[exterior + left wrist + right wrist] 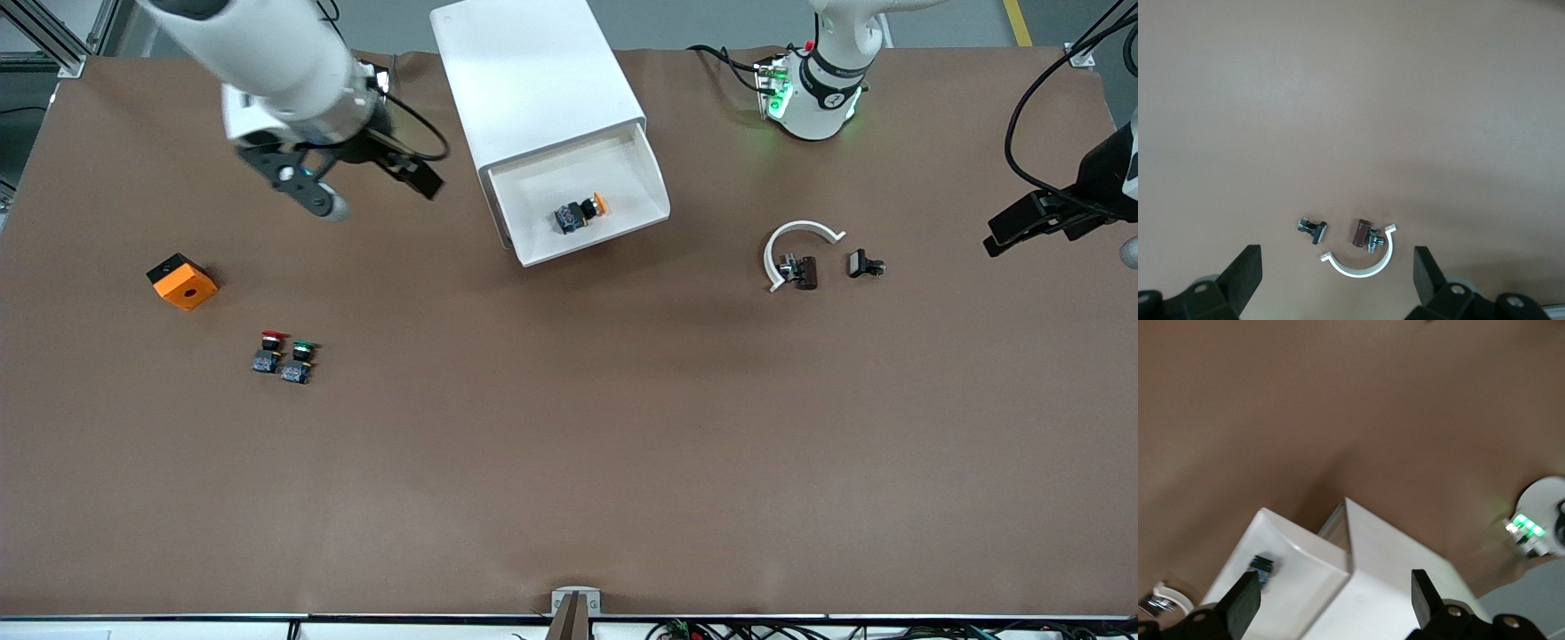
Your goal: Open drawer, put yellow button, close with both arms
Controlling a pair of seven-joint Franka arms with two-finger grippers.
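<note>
A: Front: I see the small yellow-capped push button (582, 213) lying in the pulled-out top white tray drawer (653, 182).
B: Left wrist: left hand (1338, 267) spread open over the brown surface (1338, 100).
A: Right wrist: right hand (1337, 595) open above the drawer (1281, 547).

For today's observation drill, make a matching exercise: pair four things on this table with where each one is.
Things:
1. yellow button
2. orange block
3. white curved clip
4. right pincer

Places:
A. toward the left arm's end of the table
B. in the open drawer
C. up over the table, beside the cabinet
D. toward the right arm's end of the table

Pairs: 1-B, 2-D, 3-A, 4-C
</note>
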